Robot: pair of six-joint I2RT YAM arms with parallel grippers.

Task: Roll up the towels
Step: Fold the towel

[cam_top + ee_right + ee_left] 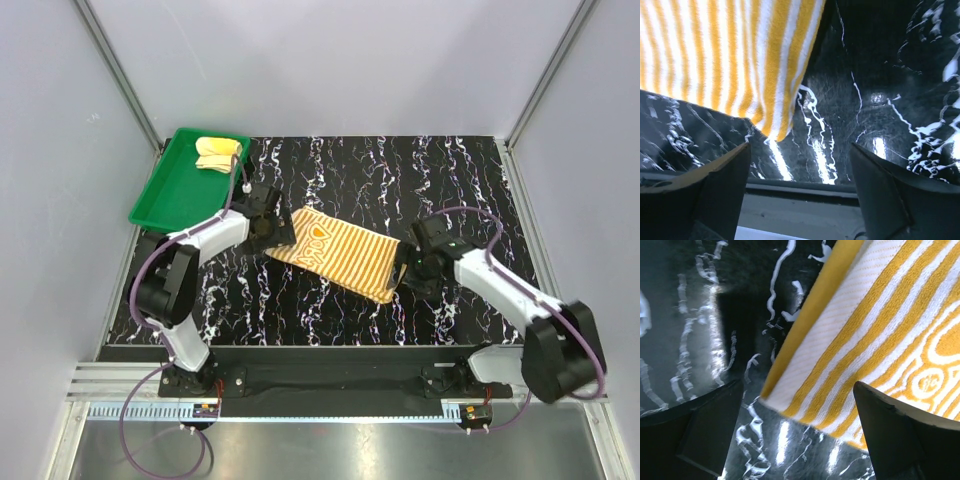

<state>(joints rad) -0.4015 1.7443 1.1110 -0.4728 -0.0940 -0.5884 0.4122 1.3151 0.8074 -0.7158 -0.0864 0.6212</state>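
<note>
The orange-and-cream striped towel [338,253] lies flat and slanted in the middle of the black marbled table. The plain pale yellow towel [217,153] lies bunched in the green tray [170,190] at the far left. My left gripper [268,232] is open at the striped towel's left corner [850,355], one finger over the cloth, one over bare table. My right gripper [405,268] is open just beyond the towel's near right corner [775,120], holding nothing.
The green tray sits at the table's far left corner. The table's near edge and a grey rail [805,205] show below the right fingers. Grey walls and metal posts enclose the table.
</note>
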